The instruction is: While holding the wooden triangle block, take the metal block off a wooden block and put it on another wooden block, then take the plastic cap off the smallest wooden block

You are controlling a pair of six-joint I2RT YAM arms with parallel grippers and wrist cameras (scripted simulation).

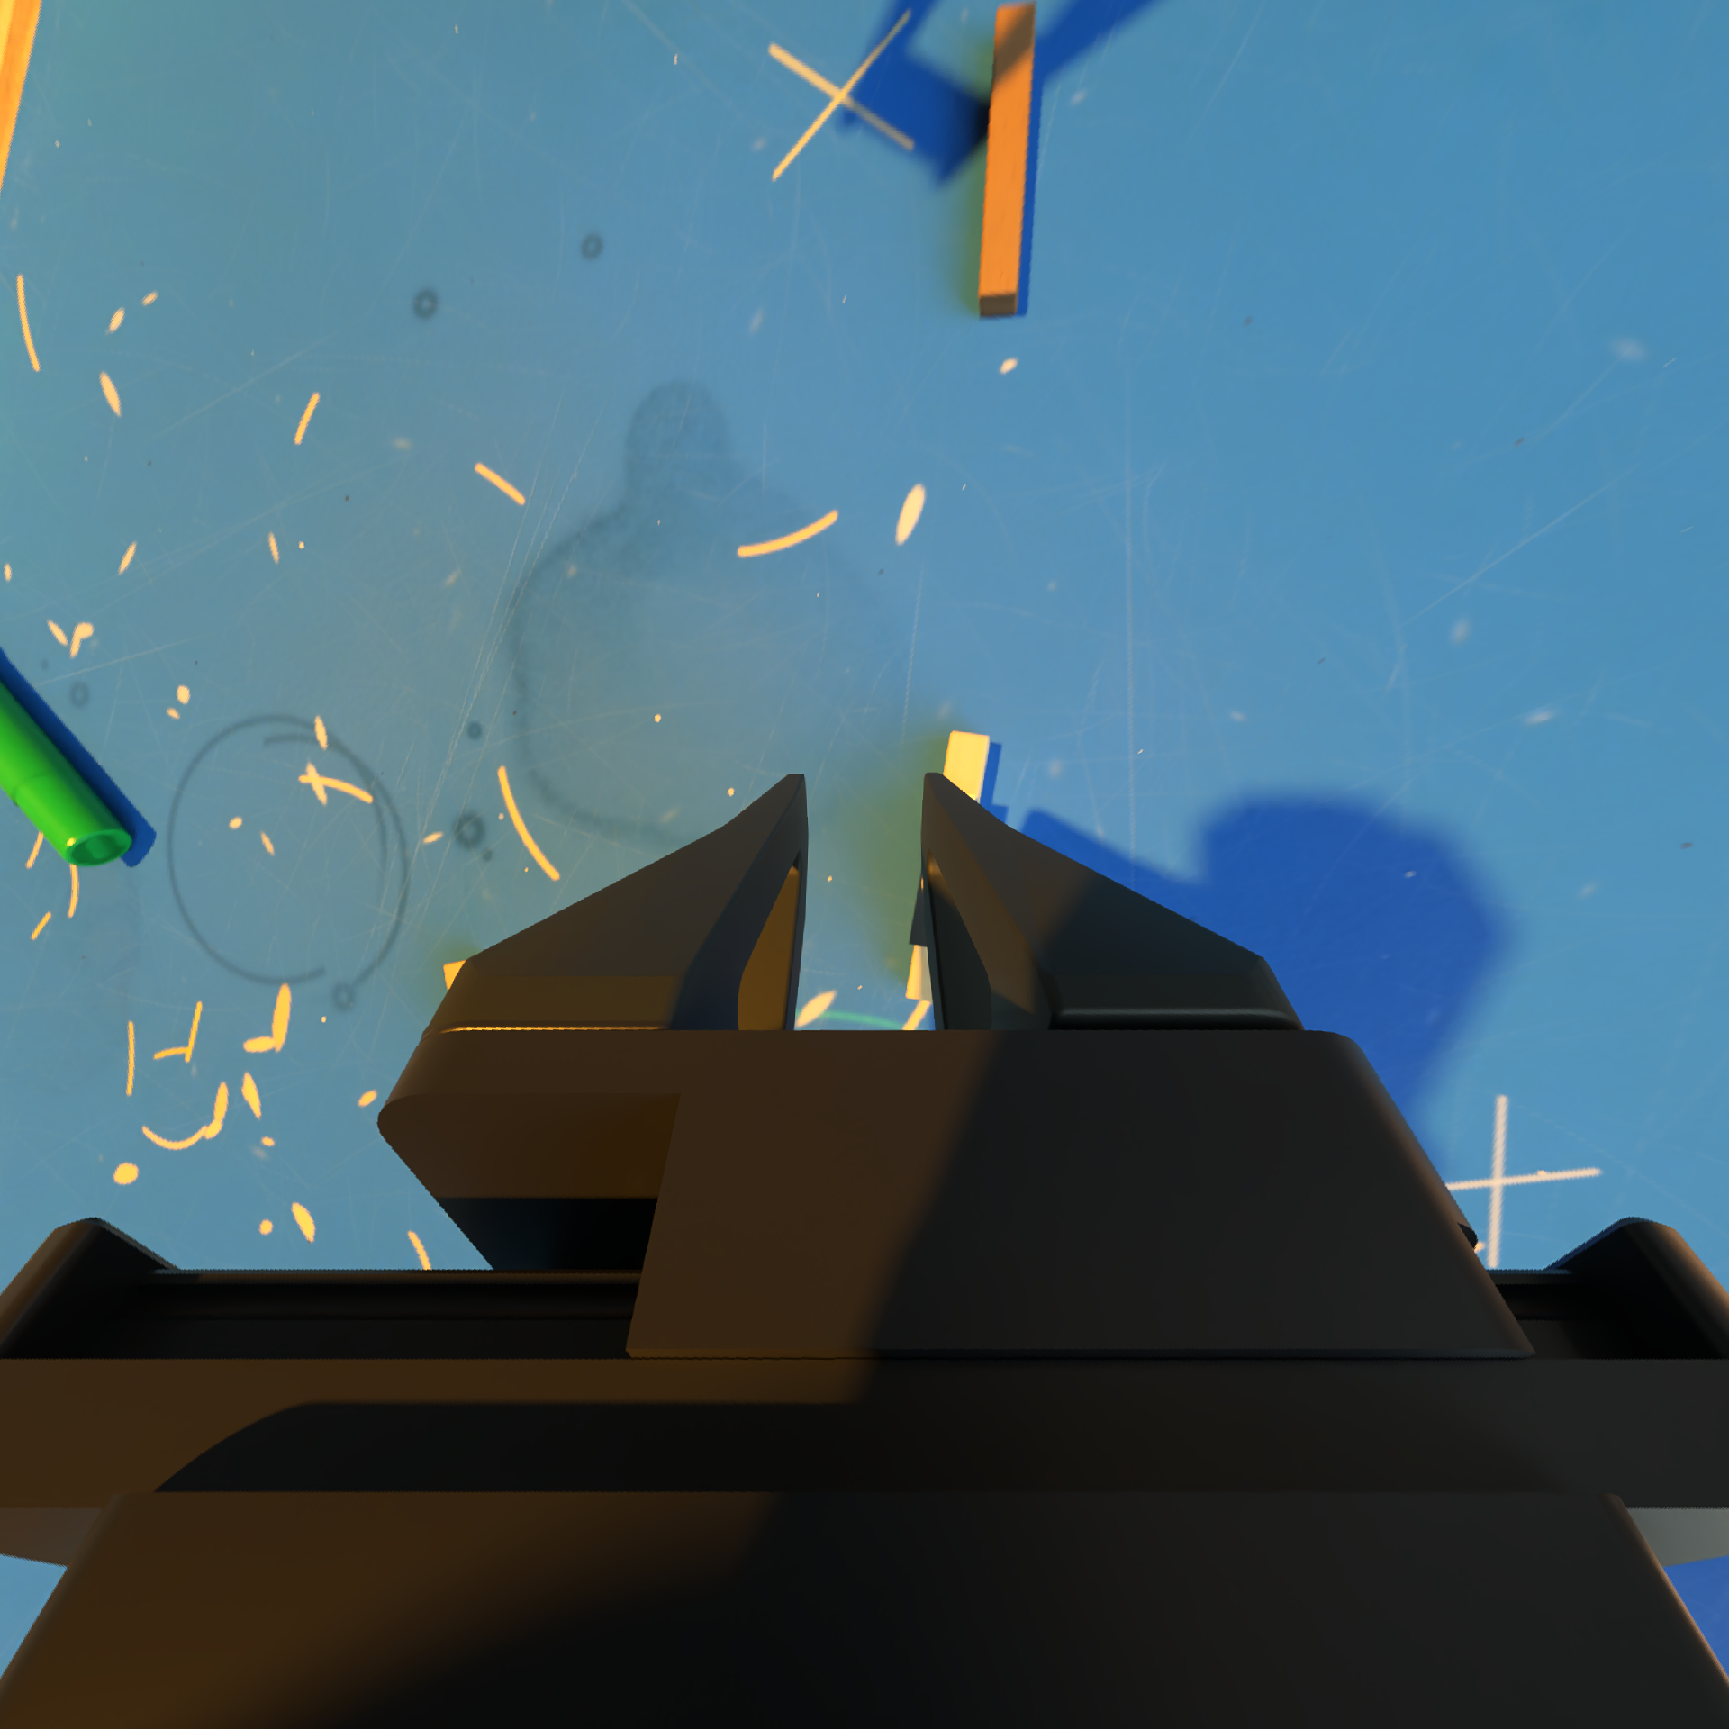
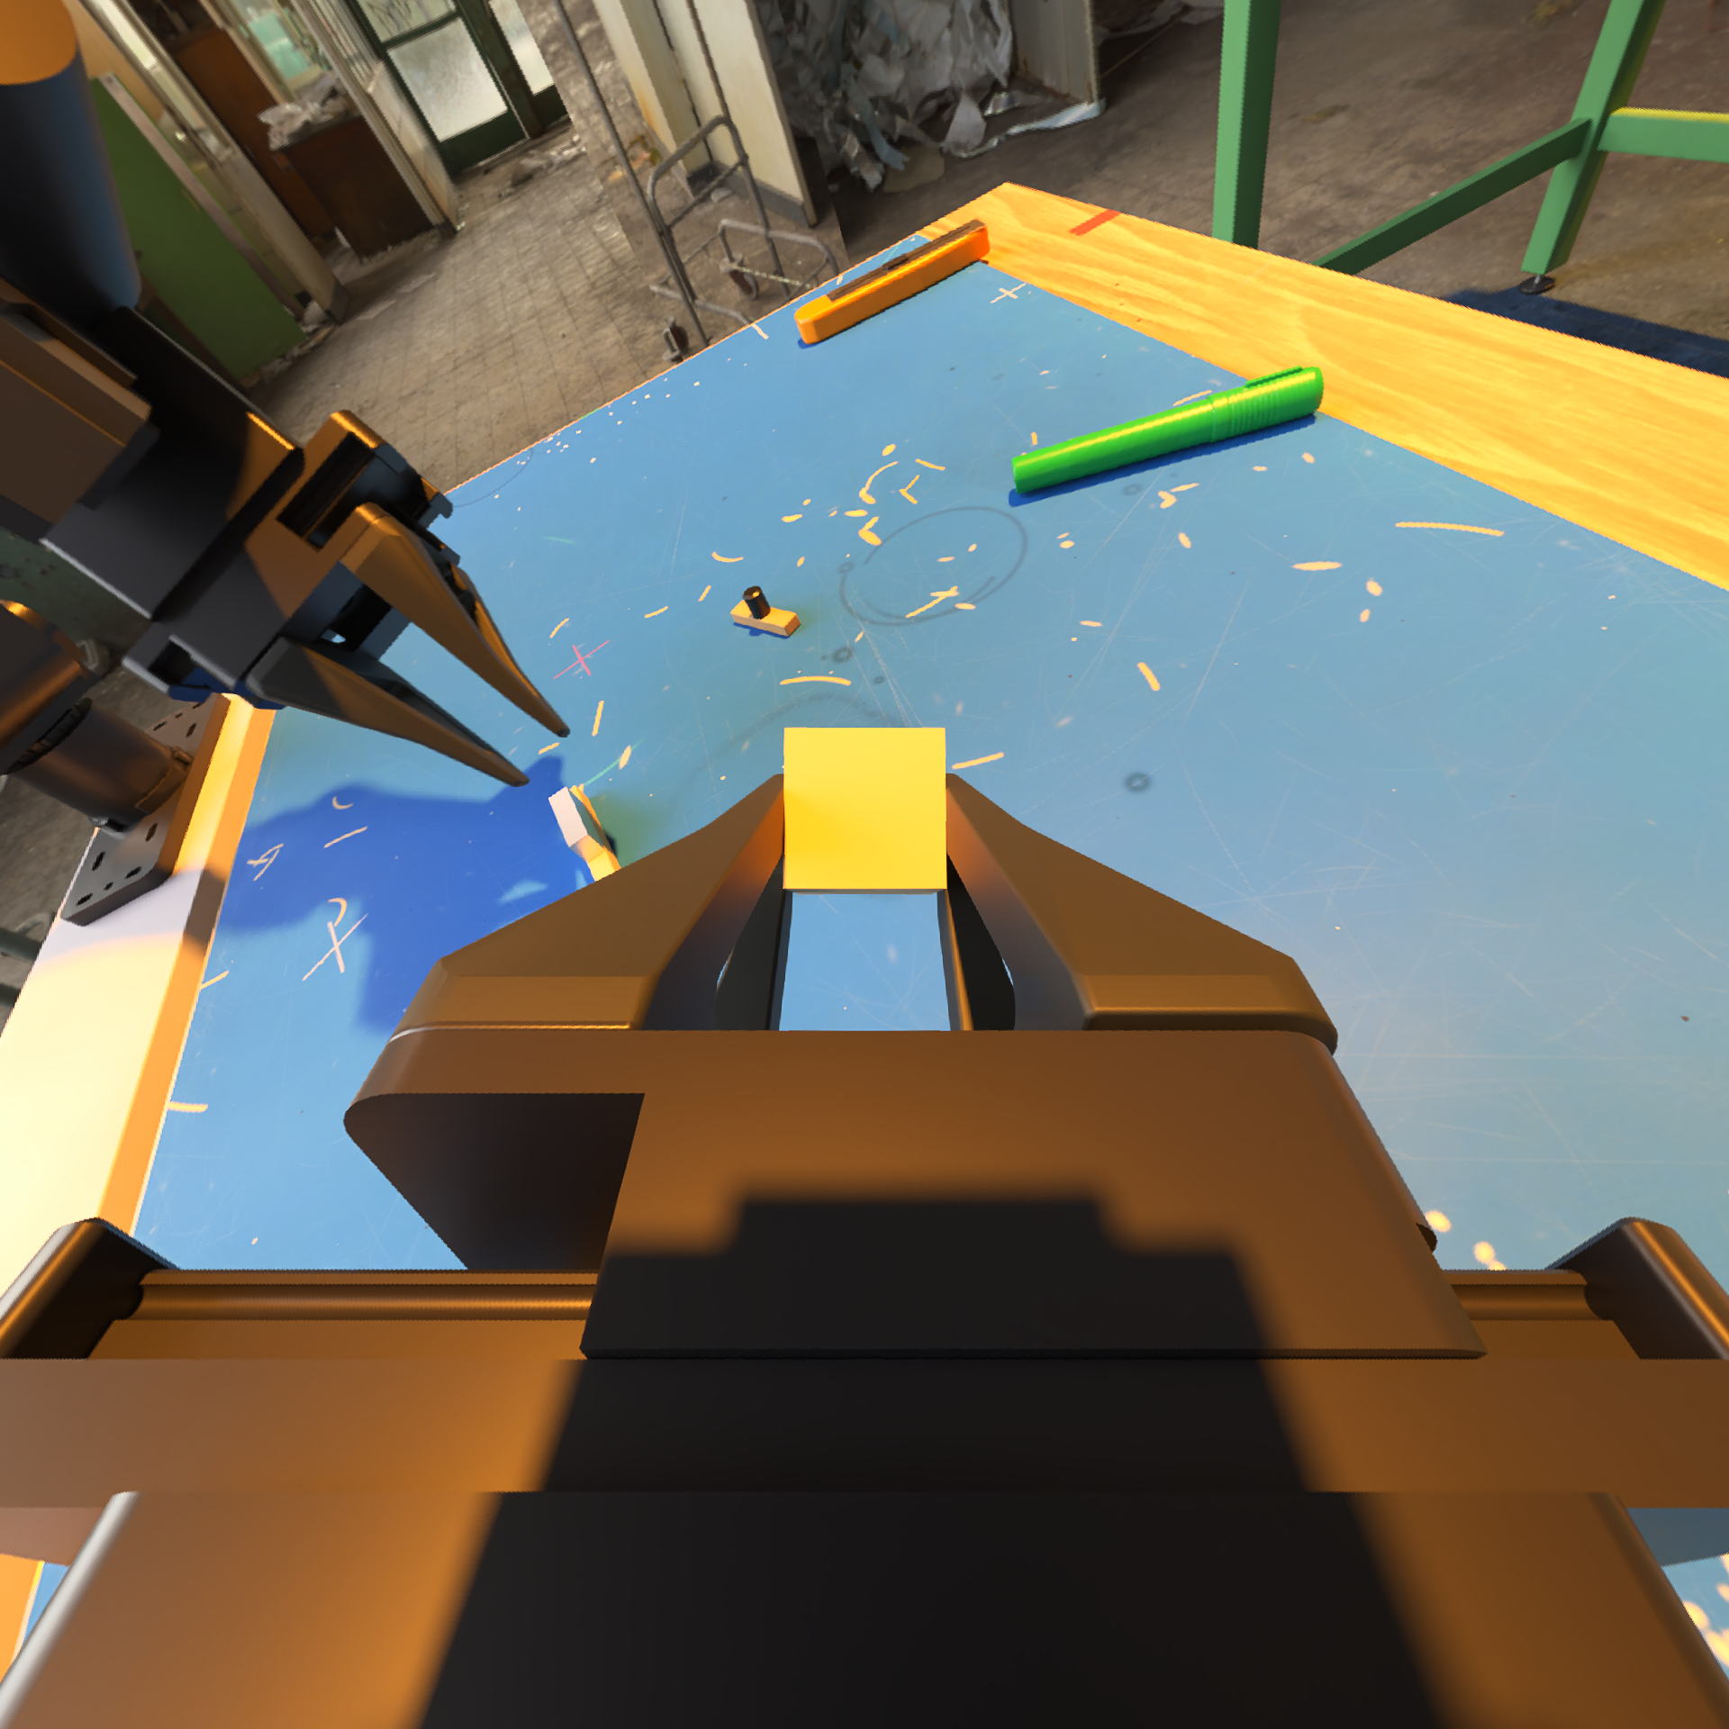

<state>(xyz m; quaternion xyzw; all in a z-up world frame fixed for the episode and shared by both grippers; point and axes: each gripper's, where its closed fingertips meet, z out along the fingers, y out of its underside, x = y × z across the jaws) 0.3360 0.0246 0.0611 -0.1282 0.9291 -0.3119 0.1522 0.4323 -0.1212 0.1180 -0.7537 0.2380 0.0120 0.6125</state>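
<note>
My right gripper [image 2: 865,777] is shut on the wooden triangle block [image 2: 864,809], which shows as a yellow square face held above the blue mat [image 2: 1310,842]. The small wooden block [image 2: 765,620] with the black plastic cap [image 2: 755,599] on it lies farther ahead. A pale metal block [image 2: 564,812] rests on a wooden block [image 2: 599,851] at the left. My left gripper [image 2: 544,756] hovers just above it, jaws narrowly apart and empty. In the left wrist view the left gripper [image 1: 865,781] points down, and a pale block [image 1: 966,760] peeks out behind its right finger.
A green marker [image 2: 1169,430] lies at the far right of the mat and shows in the left wrist view [image 1: 56,795]. An orange tool [image 2: 889,281] lies at the mat's far edge. A long wooden bar [image 1: 1006,159] lies ahead of the left gripper. The wooden table edge [image 2: 1403,309] borders the mat.
</note>
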